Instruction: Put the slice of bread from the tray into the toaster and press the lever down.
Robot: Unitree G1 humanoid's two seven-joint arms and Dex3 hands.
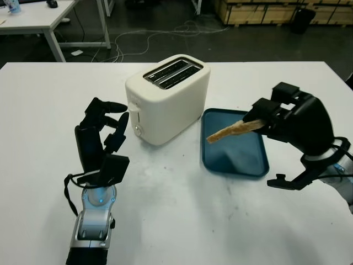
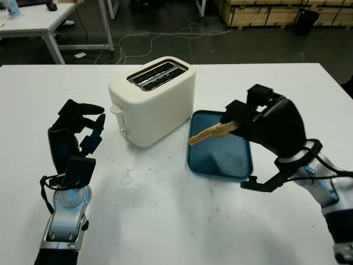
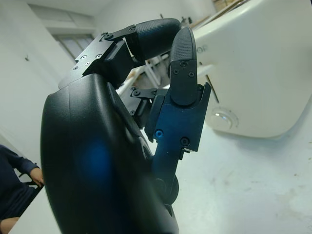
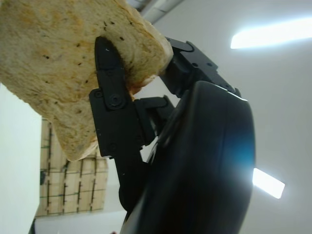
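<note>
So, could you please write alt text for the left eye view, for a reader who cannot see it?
The robot's black right hand holds a tan slice of bread above a dark blue rectangular tray on a white table. A cream two-slot toaster stands beside the tray, with the black left hand raised by its lever end.

White table (image 1: 176,221), second white table (image 1: 38,19) behind, floor cables (image 1: 160,33) (tangled), stacked crates (image 1: 265,11)

No readable text, label, brand, number or sign appears on any object in these views, except partly hidden lettering, "OP", on the toaster
</note>
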